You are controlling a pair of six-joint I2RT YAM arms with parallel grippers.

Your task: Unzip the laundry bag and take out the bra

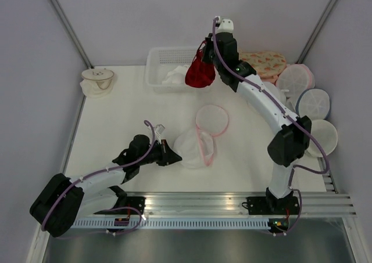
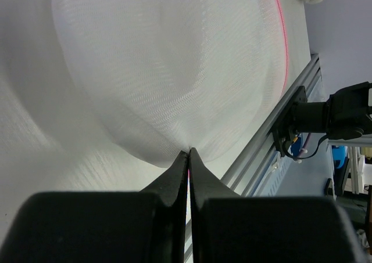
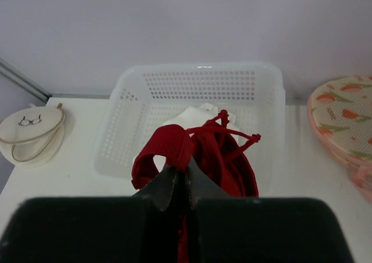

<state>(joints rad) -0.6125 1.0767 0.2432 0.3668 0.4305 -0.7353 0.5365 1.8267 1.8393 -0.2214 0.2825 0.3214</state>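
The round white mesh laundry bag (image 1: 197, 145) with a pink zip rim lies open mid-table, its lid (image 1: 212, 119) flipped back. My left gripper (image 1: 174, 154) is shut on the bag's near-left edge; the left wrist view shows the jaws pinching the white mesh (image 2: 174, 77) away from the pink rim. My right gripper (image 1: 204, 58) is shut on the dark red bra (image 1: 199, 73) and holds it in the air over the white basket's right end. In the right wrist view the bra (image 3: 224, 155) hangs from the fingertips (image 3: 185, 171) above the basket (image 3: 128, 118).
The white perforated basket (image 1: 165, 57) at the back holds a white cloth (image 1: 174, 77). A cream round bag (image 1: 97, 80) lies back left. A floral orange-pink bag (image 1: 264, 62) and several round white bags (image 1: 314, 103) sit at the right. A metal rail (image 1: 203, 204) runs along the near edge.
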